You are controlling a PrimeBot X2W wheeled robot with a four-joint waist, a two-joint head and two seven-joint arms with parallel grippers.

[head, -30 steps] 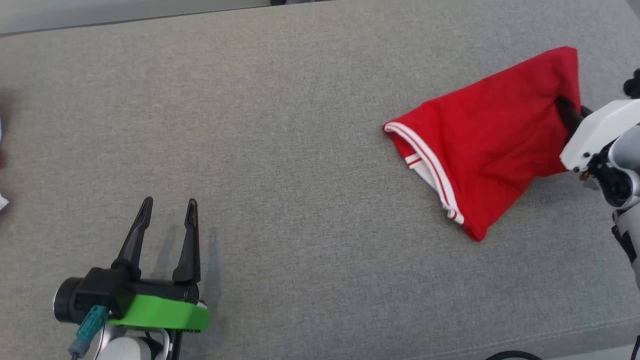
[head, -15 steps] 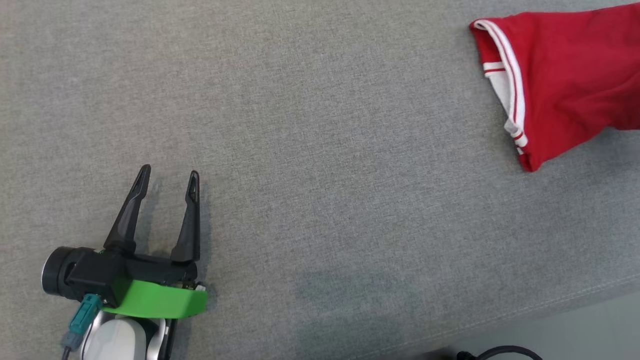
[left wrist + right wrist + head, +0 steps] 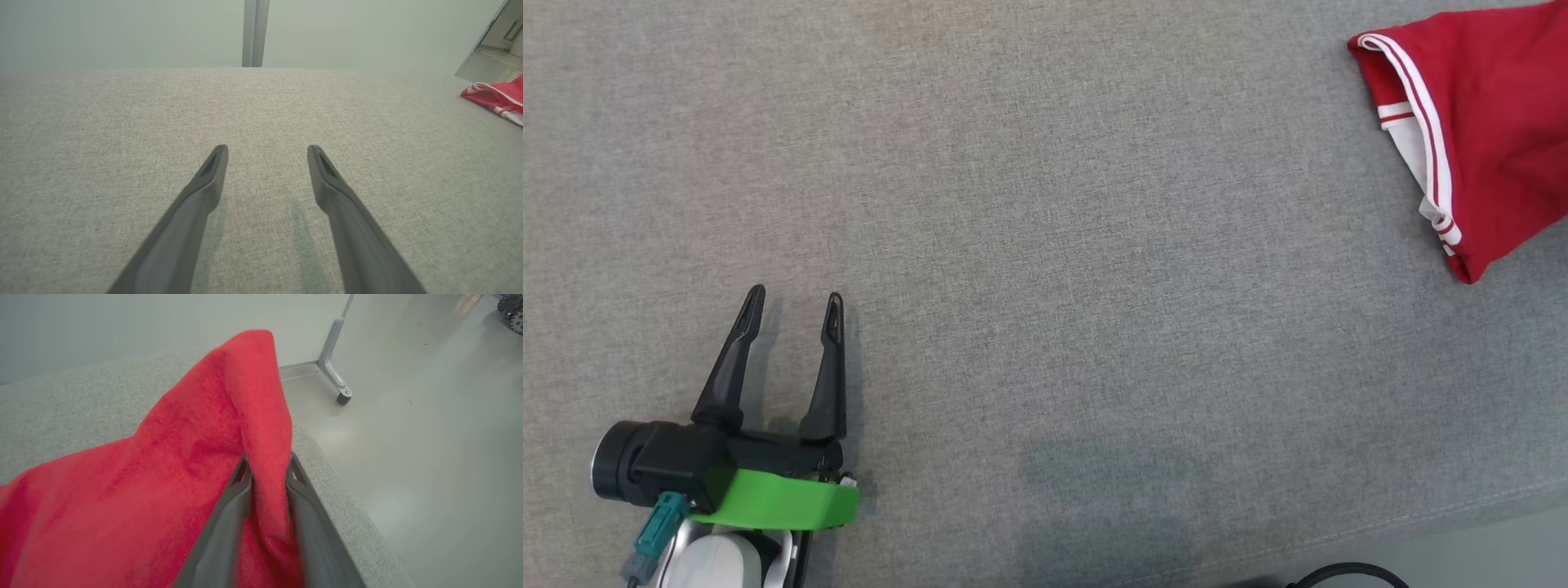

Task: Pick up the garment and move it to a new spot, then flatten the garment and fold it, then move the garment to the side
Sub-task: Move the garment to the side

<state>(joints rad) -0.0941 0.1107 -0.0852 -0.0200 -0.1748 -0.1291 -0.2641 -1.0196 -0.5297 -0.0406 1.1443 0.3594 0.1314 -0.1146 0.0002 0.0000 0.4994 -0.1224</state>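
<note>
Item under inspection: the red garment (image 3: 1494,122). In the head view it is lying at the upper right of the frame on the grey upholstered surface (image 3: 1094,245), running off the right edge. Its white-striped hem (image 3: 1421,122) is facing toward the middle of the frame. In the left wrist view the same garment (image 3: 496,96) is showing as a small red patch at the far right edge, well apart from that arm's fingers.

Left gripper (image 3: 795,296): it is sitting at the lower left of the head view, fingers pointing up the frame. Its jaws are standing wide apart and are grasping nothing. The left wrist view confirms this, with the gripper (image 3: 267,149) spread over bare grey fabric and casting faint shadows on it.

Right gripper (image 3: 268,469): in its own wrist view, a raised fold of the garment (image 3: 163,477) is standing between the two fingers (image 3: 229,522) at lower centre and is touching both. The jaws are standing partly apart. Whether they are pressing on the fold or merely flanking it cannot be told.

Surroundings: the surface edge is running down the right of that view, with pale floor (image 3: 429,457) and a stand leg (image 3: 335,371) beyond it. A dark cable (image 3: 1347,572) is showing at the bottom right of the head view.
</note>
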